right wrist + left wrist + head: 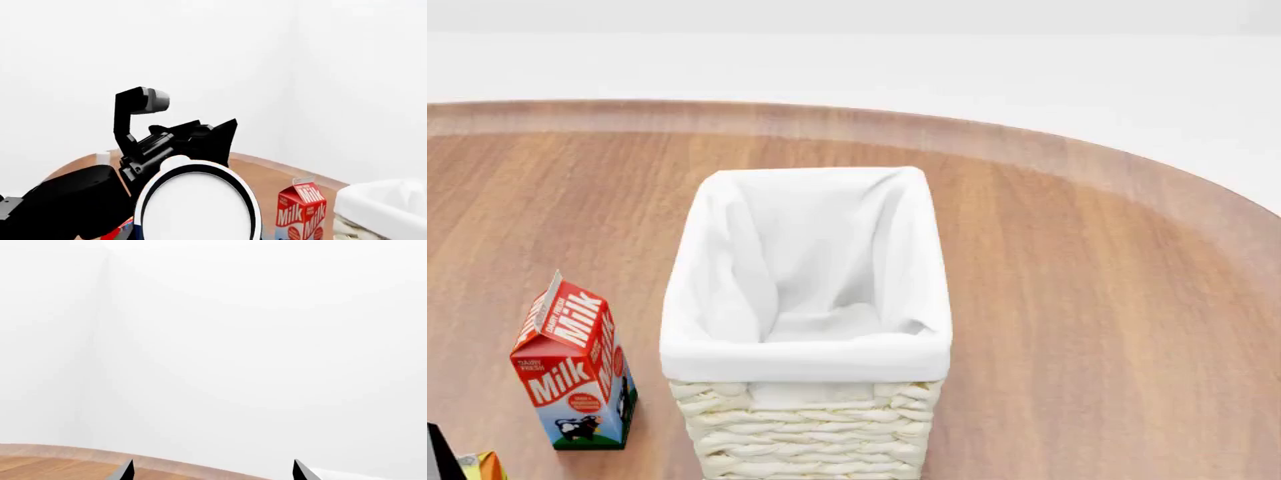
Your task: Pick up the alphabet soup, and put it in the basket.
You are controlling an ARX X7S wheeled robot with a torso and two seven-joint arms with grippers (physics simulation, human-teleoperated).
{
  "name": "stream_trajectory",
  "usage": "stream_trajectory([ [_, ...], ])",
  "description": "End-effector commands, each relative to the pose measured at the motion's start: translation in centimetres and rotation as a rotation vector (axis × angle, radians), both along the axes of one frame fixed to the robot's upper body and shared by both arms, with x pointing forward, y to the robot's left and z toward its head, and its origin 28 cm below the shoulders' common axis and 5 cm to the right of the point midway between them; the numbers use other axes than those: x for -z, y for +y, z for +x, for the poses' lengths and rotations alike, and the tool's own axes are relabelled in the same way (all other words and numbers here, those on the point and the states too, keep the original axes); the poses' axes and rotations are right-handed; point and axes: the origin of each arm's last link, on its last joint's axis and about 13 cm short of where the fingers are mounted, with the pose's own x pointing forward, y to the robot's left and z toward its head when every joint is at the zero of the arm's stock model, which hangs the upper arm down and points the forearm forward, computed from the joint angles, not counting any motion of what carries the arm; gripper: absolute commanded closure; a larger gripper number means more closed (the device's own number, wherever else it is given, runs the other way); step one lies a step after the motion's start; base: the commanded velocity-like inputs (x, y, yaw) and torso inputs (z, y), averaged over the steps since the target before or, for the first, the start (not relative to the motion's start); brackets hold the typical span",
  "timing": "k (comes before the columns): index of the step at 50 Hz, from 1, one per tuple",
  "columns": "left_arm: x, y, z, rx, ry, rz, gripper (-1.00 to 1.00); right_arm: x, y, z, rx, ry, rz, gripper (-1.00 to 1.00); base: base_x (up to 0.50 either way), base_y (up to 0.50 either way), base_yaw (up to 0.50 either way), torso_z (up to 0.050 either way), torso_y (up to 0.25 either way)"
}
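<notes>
The alphabet soup [197, 205] fills the near part of the right wrist view. Its round white top faces the camera, and a strip of blue label shows at its side. It is tilted off the table in my right gripper [198, 231], whose fingers are hidden behind the can. The basket [807, 440], cream wicker with a white liner, stands mid-table in the head view, and nothing shows inside it; its rim [383, 205] shows past the can. My left gripper [213, 471] is open and holds nothing, well short of the table's far edge. Neither gripper clearly shows in the head view.
A red, white and blue milk carton [574, 365] stands left of the basket and also shows as the carton [300, 212] beside the can. An orange box corner [483, 467] peeks in at the head view's lower left. My black left arm [167, 142] reaches behind the can.
</notes>
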Motion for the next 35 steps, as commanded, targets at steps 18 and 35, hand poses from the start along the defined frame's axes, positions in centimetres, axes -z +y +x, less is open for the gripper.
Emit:
stream_trajectory([
  [18,-0.1,0.1,-0.1,-0.004,-0.005,-0.002,-1.0,-0.7,0.0,4.5,0.222,0.007,0.182,1.0,0.0,0.0,0.0,0.0,0.001],
  [35,-0.1,0.0,-0.1,-0.002,-0.002,0.001,-1.0,-3.4,0.8,6.1,0.372,0.021,0.169,1.0,0.0,0.0,0.0,0.0,0.001],
])
